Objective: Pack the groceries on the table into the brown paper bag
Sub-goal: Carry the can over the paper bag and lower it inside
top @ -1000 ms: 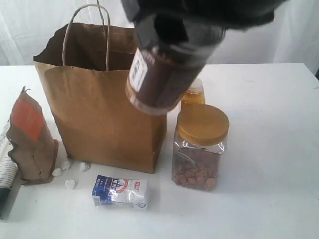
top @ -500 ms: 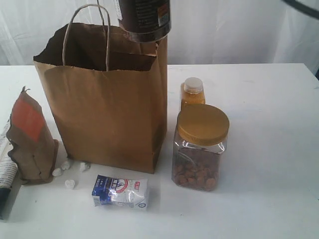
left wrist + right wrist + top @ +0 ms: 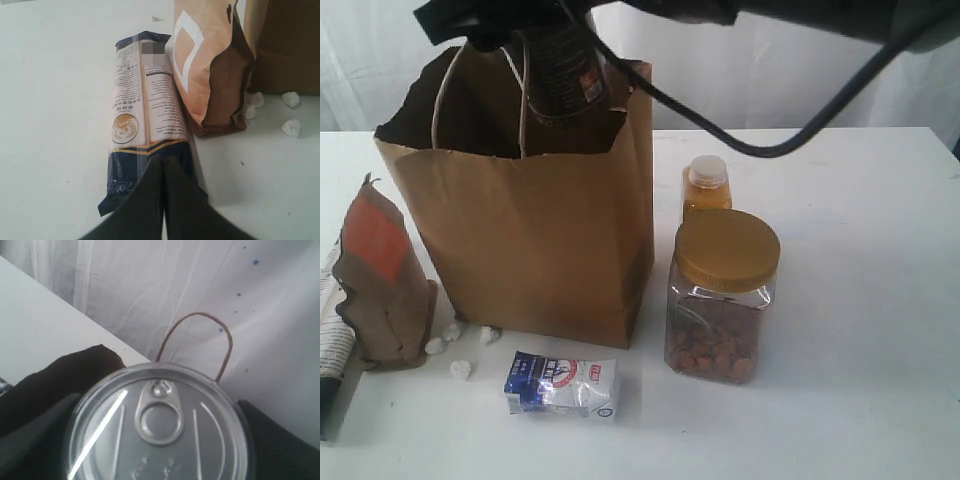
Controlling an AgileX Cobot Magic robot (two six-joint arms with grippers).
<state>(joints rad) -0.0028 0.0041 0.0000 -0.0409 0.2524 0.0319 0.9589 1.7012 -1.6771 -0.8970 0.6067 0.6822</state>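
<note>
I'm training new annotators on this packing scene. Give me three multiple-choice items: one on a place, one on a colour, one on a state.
1. Where does the bottle stand in the exterior view?
A. just behind the jar
B. in front of the jar
C. stacked on top of the jar

2. What colour is the jar's lid?
A. silver
B. red
C. gold

3. What state is the can in?
A. lying flat, untouched
B. held by the right gripper at the mouth of the bag
C. standing beside the jar

Answers:
1 A: the bottle's cap and shoulders show above and beyond the jar.
2 C: the wide screw lid is gold.
3 B: the can hangs partly below the bag's rim, and the right wrist view shows dark fingers on both sides of its top.
</note>
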